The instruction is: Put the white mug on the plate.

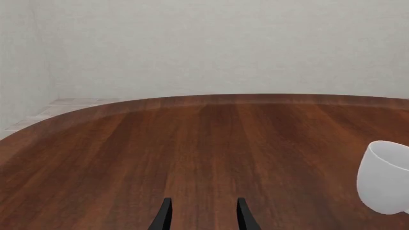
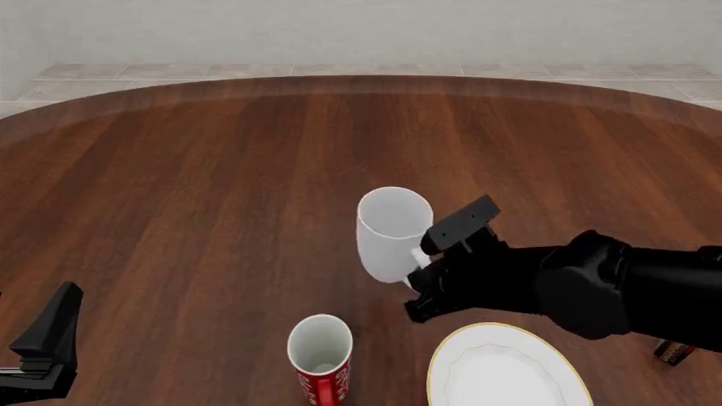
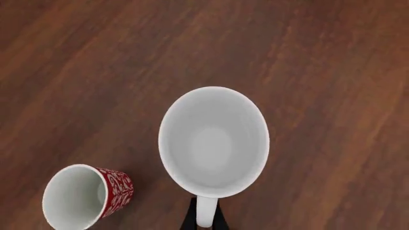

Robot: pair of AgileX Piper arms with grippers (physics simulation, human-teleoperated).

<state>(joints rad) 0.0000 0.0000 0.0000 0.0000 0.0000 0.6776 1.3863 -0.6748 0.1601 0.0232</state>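
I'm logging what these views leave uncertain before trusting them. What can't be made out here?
- Whether the mug is lifted or on the table: its bottom edge shows, but its height is hard to judge.
- Plate: front view's bottom edge cuts it off.
- Small object at the front view's right edge: mostly behind the right arm.
- Left hand: only its fingertips show in the wrist view.

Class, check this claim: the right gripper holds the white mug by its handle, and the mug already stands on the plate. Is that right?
Not quite. The right gripper does hold the white mug by its handle, but the front view shows the mug beyond the plate, not on it.
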